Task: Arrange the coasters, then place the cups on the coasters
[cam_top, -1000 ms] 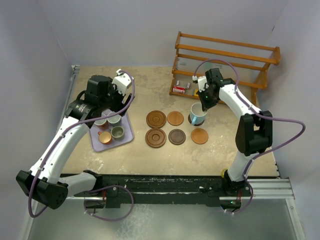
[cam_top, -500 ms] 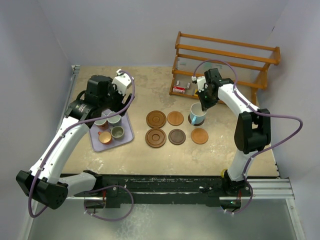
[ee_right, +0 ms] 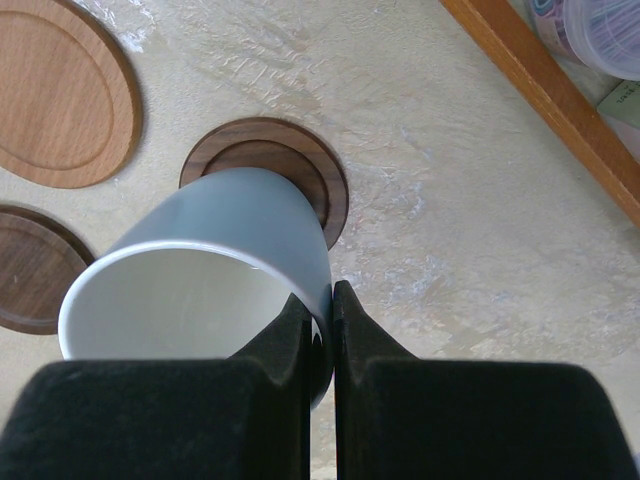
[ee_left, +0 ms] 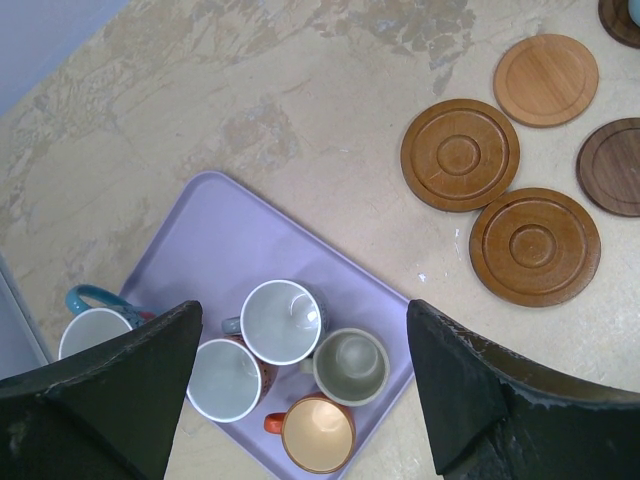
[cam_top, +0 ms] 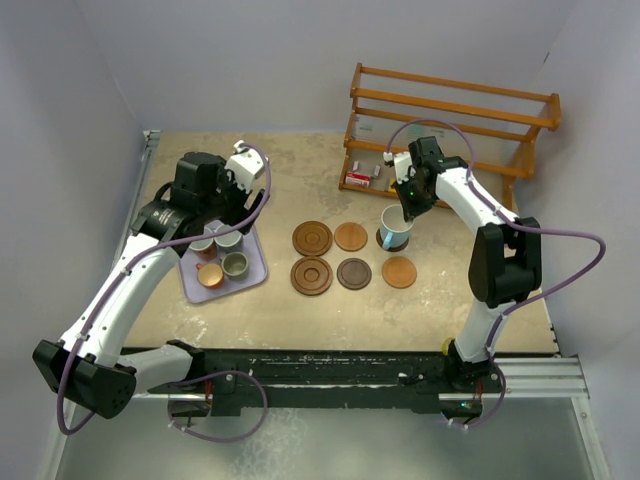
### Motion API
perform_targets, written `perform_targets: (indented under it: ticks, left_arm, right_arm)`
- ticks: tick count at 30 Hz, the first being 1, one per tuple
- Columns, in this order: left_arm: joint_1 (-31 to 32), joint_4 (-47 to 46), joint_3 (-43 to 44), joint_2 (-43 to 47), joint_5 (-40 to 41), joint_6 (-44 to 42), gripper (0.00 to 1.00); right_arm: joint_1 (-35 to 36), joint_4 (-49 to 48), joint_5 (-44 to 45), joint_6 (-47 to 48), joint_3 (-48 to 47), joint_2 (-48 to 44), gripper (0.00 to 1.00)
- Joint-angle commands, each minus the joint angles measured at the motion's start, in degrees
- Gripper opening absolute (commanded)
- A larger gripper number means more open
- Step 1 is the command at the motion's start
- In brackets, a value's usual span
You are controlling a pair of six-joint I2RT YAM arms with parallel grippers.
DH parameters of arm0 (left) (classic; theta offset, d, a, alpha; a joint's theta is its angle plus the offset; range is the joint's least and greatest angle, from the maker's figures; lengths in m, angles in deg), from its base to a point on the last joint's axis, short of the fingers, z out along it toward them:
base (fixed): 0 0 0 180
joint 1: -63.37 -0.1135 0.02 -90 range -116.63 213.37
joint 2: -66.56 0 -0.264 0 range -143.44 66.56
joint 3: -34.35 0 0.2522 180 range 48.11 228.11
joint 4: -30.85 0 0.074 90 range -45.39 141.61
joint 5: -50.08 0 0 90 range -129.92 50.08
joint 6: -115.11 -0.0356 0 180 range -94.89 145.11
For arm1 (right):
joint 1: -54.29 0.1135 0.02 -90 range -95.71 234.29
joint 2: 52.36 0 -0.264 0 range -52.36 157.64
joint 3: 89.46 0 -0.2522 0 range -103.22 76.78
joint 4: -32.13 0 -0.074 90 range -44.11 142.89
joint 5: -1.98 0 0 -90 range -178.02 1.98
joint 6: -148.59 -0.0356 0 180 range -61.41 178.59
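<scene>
Right gripper: jaws pinch the rim of the light-blue cup, tilted just below them over a dark coaster. Left gripper: jaws spread above cups on the tray. Risk: let go while tilted or off-centre, cup rocks off the coaster's edge.

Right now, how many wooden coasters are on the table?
6, in two rows of three: back-left coaster, back-middle coaster, back-right coaster partly covered by the blue cup, front-left coaster, front-middle coaster, front-right coaster.
</scene>
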Motion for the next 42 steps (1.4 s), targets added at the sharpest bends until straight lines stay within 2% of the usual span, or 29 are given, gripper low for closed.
perform_targets:
  ticks: [1,7,20,31,38,42]
  left_arm:
    - [-0.6,-2.2,-0.3,1.2,-1.1,-1.2,0.8]
    - [-0.6,-2.2,-0.3,1.3,-1.3,-1.4,0.8]
    - [-0.6,-1.8,0.0,1.5,-1.6,-1.4,0.8]
    - [-0.7,-0.7,1.0,1.7,-0.3,-0.7,0.8]
    - [-2.4,0.0,0.4,1.5,0.0,-1.5,0.81]
    - [-5.8,0.8,0.4,0.2,-2.1,-2.8,0.81]
  right_arm:
    - [-0.3,-1.6,0.4,0.0,-1.4,-0.7,0.0]
    - [-0.3,-1.7,0.2,-0.3,-0.7,-0.6,0.01]
    - [-0.3,-1.7,0.3,-0.7,1.6,-1.3,0.18]
    - [-0.3,0.6,1.0,-1.3,-1.1,-3.8,0.39]
    - [-0.4,2.4,0.7,-1.7,-2.3,-10.2,0.56]
    - [-0.3,4.2,-2.6,-2.0,-2.2,-14.8,0.61]
